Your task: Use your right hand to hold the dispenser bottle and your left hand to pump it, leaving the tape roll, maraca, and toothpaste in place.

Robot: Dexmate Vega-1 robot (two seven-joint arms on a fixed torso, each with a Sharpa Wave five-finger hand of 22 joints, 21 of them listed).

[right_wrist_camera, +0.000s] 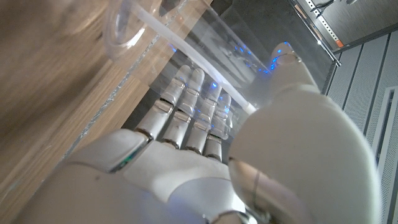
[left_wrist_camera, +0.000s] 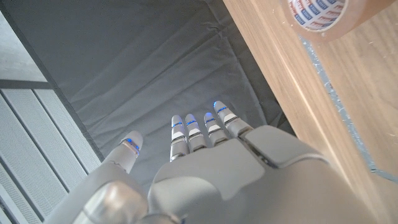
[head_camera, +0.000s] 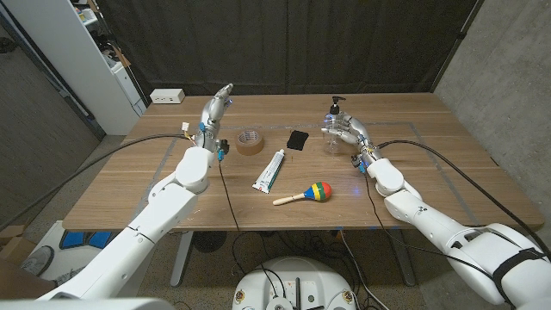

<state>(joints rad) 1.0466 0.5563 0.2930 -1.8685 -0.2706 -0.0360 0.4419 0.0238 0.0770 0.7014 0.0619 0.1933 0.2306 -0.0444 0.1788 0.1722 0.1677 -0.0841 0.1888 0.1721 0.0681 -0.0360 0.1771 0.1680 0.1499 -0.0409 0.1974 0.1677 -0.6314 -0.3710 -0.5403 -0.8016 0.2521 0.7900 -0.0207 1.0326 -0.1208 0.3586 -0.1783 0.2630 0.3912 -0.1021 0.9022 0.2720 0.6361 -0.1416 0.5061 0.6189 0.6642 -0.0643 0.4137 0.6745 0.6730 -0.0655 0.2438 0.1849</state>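
Note:
The clear dispenser bottle (head_camera: 333, 131) with a black pump top stands at the table's far right; in the right wrist view the dispenser bottle (right_wrist_camera: 205, 56) lies between fingers and thumb. My right hand (head_camera: 351, 134) wraps around it from the right and holds it. My left hand (head_camera: 219, 105) is raised over the far left of the table, fingers straight and apart, holding nothing, well away from the bottle. The brown tape roll (head_camera: 250, 142) lies just right of it; the tape roll (left_wrist_camera: 317, 12) also shows near the table edge. The white toothpaste tube (head_camera: 269, 170) and the coloured maraca (head_camera: 306, 194) lie mid-table.
A small black object (head_camera: 298, 139) lies between the tape roll and the bottle. A white box (head_camera: 167, 96) sits on the table's far left corner. Cables run along both arms across the table (head_camera: 430, 185).

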